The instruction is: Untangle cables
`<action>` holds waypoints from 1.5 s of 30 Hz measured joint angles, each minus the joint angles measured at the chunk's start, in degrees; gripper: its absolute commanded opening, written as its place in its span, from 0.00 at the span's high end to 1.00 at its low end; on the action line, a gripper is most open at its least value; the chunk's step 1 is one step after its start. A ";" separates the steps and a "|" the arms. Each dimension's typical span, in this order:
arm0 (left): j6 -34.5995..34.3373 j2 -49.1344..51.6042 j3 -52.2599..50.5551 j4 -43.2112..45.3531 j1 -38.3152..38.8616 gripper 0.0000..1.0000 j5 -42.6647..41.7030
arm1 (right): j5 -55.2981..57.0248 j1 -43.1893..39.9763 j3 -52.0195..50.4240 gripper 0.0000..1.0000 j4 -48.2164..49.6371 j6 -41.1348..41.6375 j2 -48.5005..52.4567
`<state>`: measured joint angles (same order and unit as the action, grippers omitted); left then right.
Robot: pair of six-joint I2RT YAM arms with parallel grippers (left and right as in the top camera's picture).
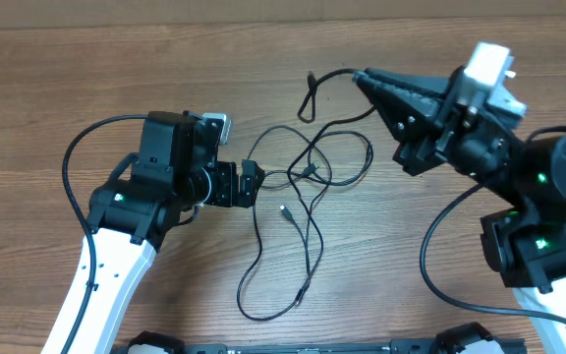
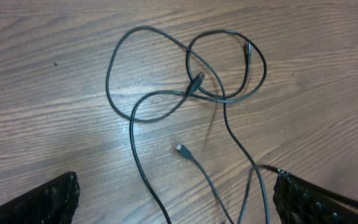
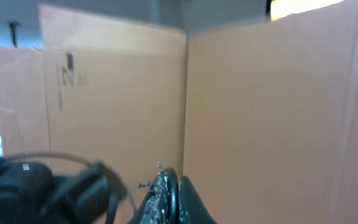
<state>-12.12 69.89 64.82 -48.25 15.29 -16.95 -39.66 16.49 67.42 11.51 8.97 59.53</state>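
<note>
With my right gripper (image 1: pixel 362 81) clamped on one strand toward 1 o'clock and my left gripper (image 1: pixel 251 185) spread wide at 9 o'clock of the cables (image 1: pixel 308 169) knotted at the centre of the table (image 1: pixel 86 59), I'd close the left on the nearest loop, then draw the right slowly outward.

Thin black cables (image 1: pixel 309 170) are looped and crossed in a loose tangle on the worktop (image 1: pixel 86 59). One small plug tip (image 2: pixel 180 149) is laid free; one strand is pinched by the right end effector (image 1: pixel 359 77).
</note>
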 measured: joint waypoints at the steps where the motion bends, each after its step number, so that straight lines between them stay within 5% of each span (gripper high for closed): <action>1: 0.00 0.00 0.00 0.02 0.00 0.00 0.00 | -0.02 0.00 0.00 0.96 2.84 0.00 0.00; 24: 0.00 0.00 0.02 -0.02 0.00 0.00 -0.02 | 14.10 0.00 0.09 0.96 31.21 -0.24 0.57; 45: 0.00 0.00 0.02 -0.02 0.00 0.01 -0.02 | 7.41 0.00 0.09 0.96 47.19 -0.26 12.07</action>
<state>-12.12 69.89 64.84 -48.27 15.29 -16.97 -32.25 16.49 67.51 58.70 8.71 71.59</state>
